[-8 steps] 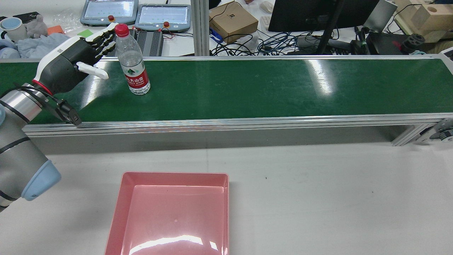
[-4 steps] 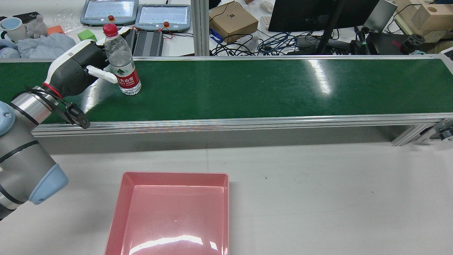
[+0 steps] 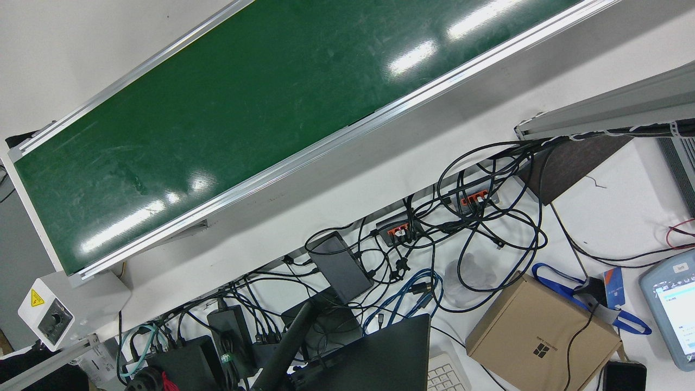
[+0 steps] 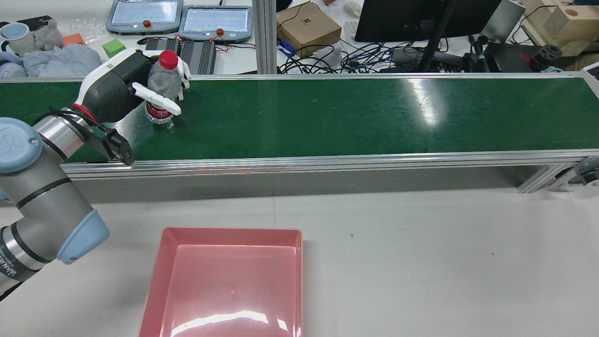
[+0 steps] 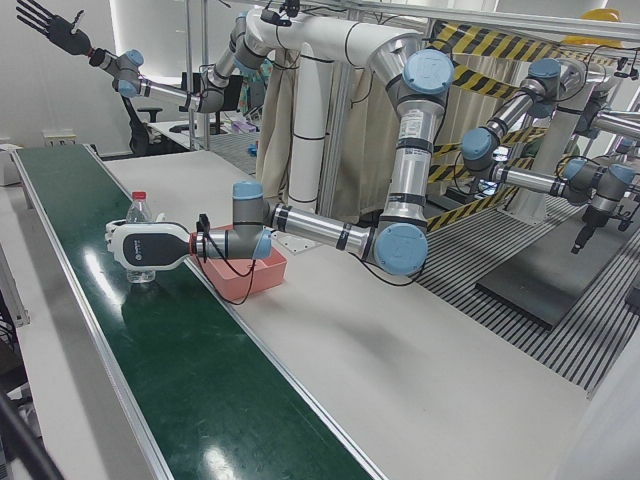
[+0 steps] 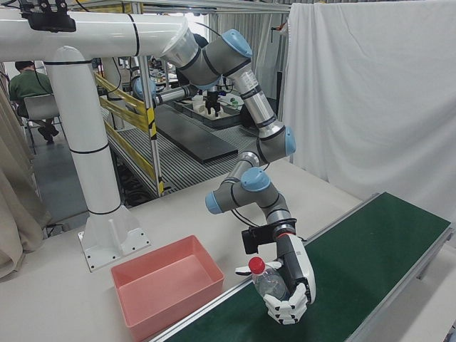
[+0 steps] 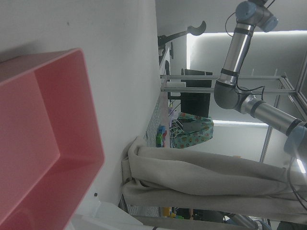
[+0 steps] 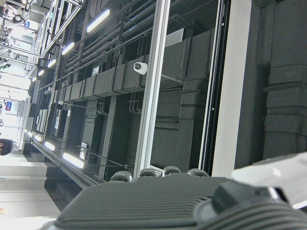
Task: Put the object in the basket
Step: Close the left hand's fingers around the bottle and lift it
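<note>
Bottle (image 4: 161, 96) stands on the belt (image 4: 327, 117), the left hand (image 4: 126, 86) wrapped around it, not yet lifting. Thin, slick plastic may slip or tilt en route to the basket (image 4: 229, 285). Right hand (image 5: 45, 22): raised, fingers spread.

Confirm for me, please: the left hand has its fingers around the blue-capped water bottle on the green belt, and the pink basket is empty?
Not quite: the water bottle has a red cap, as the rear view shows. Otherwise right: the left hand has its fingers around it on the green belt, and the pink basket is empty.
</note>
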`<action>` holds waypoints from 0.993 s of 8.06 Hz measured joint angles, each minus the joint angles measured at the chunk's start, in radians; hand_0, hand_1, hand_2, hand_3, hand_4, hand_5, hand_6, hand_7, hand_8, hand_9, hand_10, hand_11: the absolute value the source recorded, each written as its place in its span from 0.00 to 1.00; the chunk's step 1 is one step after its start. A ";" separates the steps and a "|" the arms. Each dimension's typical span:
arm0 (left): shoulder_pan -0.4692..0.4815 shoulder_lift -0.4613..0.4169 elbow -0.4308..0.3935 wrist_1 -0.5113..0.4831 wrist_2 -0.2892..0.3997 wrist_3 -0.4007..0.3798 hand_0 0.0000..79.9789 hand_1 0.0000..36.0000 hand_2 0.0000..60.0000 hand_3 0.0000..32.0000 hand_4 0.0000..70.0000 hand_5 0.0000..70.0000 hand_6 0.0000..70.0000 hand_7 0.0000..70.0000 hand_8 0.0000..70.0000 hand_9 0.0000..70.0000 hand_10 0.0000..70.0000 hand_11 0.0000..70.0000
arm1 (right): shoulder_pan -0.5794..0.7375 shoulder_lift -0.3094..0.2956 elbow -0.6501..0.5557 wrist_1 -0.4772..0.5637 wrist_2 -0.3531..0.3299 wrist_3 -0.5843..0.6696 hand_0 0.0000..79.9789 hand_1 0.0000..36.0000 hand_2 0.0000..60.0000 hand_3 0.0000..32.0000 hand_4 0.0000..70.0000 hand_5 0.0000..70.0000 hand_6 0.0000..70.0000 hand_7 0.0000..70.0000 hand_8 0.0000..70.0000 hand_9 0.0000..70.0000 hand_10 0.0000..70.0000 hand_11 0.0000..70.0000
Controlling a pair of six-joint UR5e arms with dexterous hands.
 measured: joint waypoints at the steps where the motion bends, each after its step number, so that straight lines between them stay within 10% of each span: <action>1: -0.002 -0.008 -0.002 0.032 0.000 -0.001 0.79 0.51 0.36 0.00 0.77 0.91 0.88 0.82 0.83 0.98 0.78 1.00 | 0.000 0.000 0.000 0.000 0.000 0.000 0.00 0.00 0.00 0.00 0.00 0.00 0.00 0.00 0.00 0.00 0.00 0.00; 8: 0.000 0.002 -0.335 0.327 0.011 -0.002 0.78 0.55 0.40 0.00 0.67 0.81 0.76 0.75 0.75 0.90 0.71 1.00 | 0.000 0.000 0.000 0.000 0.000 0.000 0.00 0.00 0.00 0.00 0.00 0.00 0.00 0.00 0.00 0.00 0.00 0.00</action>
